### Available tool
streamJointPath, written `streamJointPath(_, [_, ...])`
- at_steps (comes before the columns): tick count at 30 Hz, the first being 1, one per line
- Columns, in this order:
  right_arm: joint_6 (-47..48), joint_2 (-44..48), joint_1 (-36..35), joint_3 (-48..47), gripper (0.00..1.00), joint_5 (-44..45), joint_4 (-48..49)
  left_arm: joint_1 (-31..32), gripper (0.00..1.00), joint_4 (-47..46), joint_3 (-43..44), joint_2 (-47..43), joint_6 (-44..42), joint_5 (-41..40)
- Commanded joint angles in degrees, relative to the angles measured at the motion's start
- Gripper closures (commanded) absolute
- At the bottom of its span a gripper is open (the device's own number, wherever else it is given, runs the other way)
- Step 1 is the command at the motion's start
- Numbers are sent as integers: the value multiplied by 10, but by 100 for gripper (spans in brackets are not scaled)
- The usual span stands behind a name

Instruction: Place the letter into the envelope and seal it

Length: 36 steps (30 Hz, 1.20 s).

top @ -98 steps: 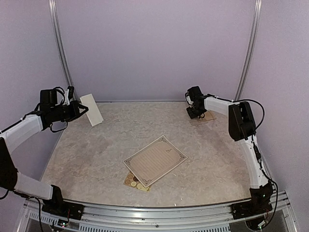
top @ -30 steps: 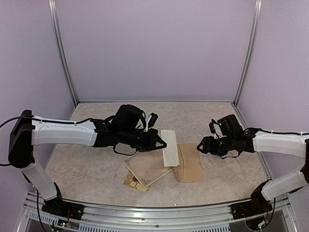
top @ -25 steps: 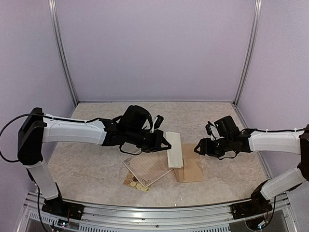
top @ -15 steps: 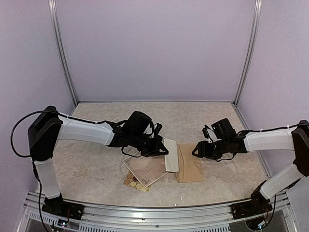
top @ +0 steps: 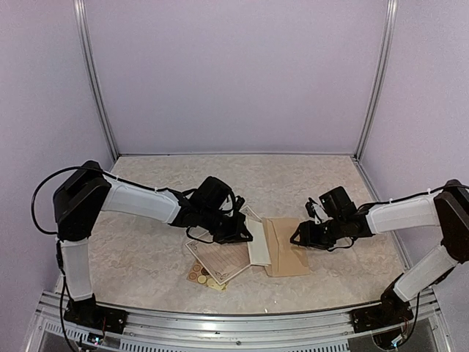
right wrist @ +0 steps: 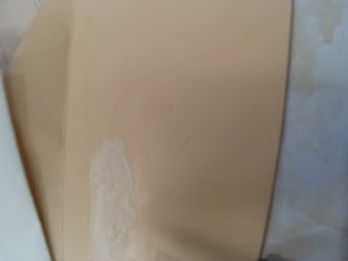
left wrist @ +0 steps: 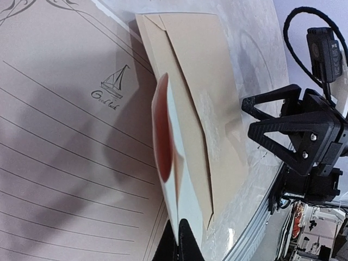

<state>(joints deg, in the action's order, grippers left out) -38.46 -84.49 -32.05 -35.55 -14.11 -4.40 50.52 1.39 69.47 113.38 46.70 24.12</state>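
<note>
My left gripper point(top: 248, 236) is shut on a folded letter point(top: 259, 246), white outside and cream inside. In the left wrist view its fingertips point(left wrist: 184, 239) pinch the near end of that folded letter point(left wrist: 190, 209). The fold slants down onto the left side of the tan envelope point(top: 287, 253), which lies flat; I cannot tell if any of it is inside. My right gripper point(top: 295, 236) hovers at the envelope's right edge, its jaws apart with nothing between them point(left wrist: 249, 118). The right wrist view is filled by the envelope point(right wrist: 179, 109), with no fingers showing.
Another cream sheet with an ornate border and ruled lines point(top: 220, 257) lies flat under my left gripper. A small tan sticker sheet point(top: 201, 276) sticks out from under its near corner. Metal posts stand at the table's back corners point(top: 95, 88).
My left arm has lowered the folded letter from mid-air onto the envelope's left side. My right gripper has moved toward the front, to the envelope's right edge. The envelope has moved from the back right to the front.
</note>
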Motion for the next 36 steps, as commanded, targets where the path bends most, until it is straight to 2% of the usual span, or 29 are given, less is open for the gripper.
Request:
streamJointPath(1, [1, -11, 3, 8, 40, -9, 22, -5, 100, -9, 10, 25, -6, 16])
streamJointPath(36, [-12, -77, -42, -12, 41, -22, 43, -7, 100, 19, 51, 93, -13, 20])
